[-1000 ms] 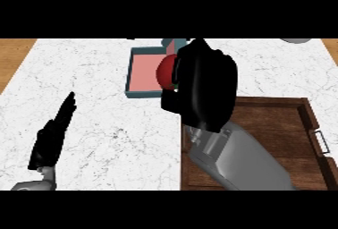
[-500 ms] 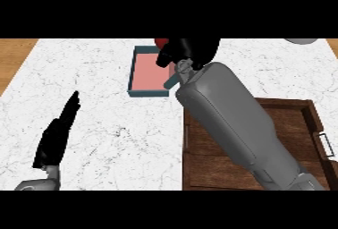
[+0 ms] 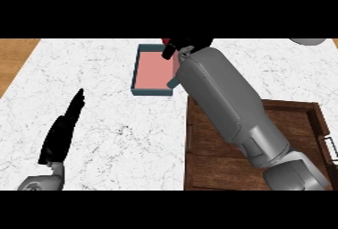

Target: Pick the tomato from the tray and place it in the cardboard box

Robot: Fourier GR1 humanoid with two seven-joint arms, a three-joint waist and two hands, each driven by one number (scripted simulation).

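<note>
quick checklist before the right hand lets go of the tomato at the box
1. Tomato held: ok, red shows under the curled right hand.
2. Tomato off the tray: ok, it is beyond the tray's far edge.
3. Tomato over the opening of the cardboard box: cannot tell, it shows at the far right corner, not the middle.
4. Box upright, opening up: ok, its pink floor shows.
5. Left hand out of the way: ok, open at the view's left, apart from the box.
</note>
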